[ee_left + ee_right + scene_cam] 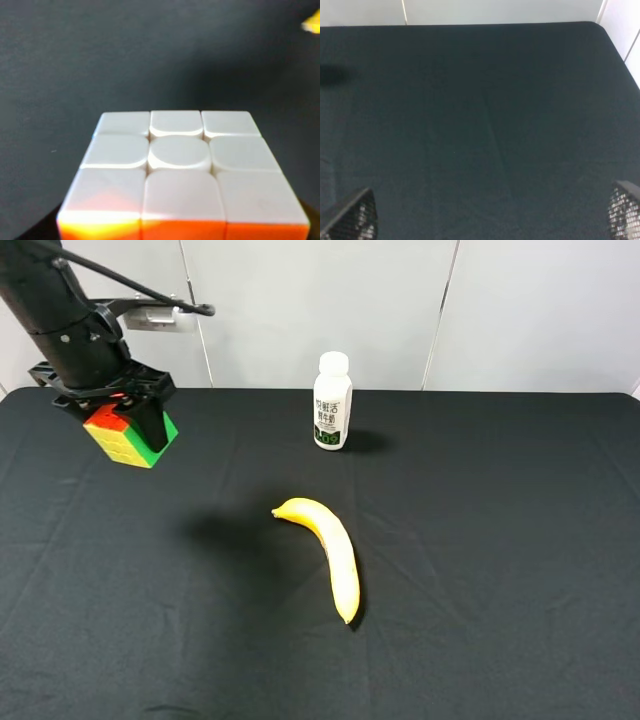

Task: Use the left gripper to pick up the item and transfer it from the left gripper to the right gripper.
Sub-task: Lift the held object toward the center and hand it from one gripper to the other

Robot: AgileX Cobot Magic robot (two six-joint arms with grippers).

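step: handover | left tool clamped on puzzle cube, raised over desk far-left | right tool spread wide, empty | advice: carry cube to centre, present free faces, release only once right tool grips

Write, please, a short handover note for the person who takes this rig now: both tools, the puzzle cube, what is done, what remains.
Left tool: shut on the small multicoloured plastic puzzle cube, lifted off the black cloth table, far left side.
Right tool: open, empty, above bare cloth; outside the high view.
Yellow banana and white plastic bottle: mid-table, apart from both tools.
Done: pickup. Left to do: bring the tools together, close the right tool on the cube, open the left tool.
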